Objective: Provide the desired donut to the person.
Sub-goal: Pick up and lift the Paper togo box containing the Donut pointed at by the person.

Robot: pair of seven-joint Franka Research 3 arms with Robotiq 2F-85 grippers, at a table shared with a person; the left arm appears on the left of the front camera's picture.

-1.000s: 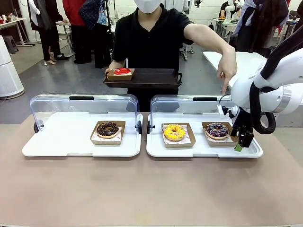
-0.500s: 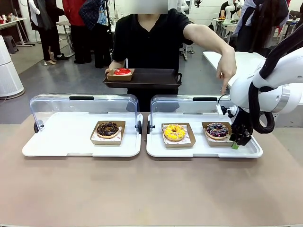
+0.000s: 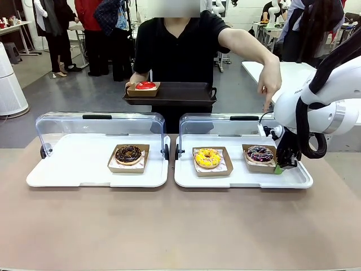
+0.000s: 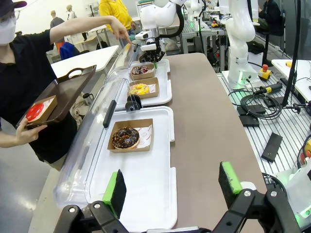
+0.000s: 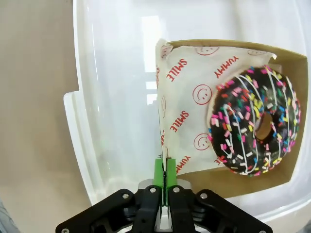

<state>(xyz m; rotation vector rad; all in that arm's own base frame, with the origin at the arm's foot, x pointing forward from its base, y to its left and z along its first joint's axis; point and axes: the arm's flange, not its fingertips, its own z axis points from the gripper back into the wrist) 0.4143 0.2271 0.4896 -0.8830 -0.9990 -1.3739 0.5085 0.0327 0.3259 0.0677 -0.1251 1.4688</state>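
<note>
Materials entry for you, operator.

- Worktop (image 3: 169,226): tan, matt and smooth.
- White trays (image 3: 73,164): smooth plastic. You will see glare off them in the right wrist view.
- Lids (image 3: 96,130): clear, glossy plastic.
- Card box (image 5: 233,187): brown cardboard, matt.
- Liner (image 5: 184,97): thin printed paper, slightly creased.
- Sprinkled donut (image 5: 255,121): glossy dark glaze, rough with sprinkles.
- Right hand (image 5: 164,167): matt black plastic with green pads. You cannot tell the pad material.
- Serving tray (image 3: 175,93): black with a faint sheen.
- Person (image 3: 180,51): wears matt black cloth.
</note>
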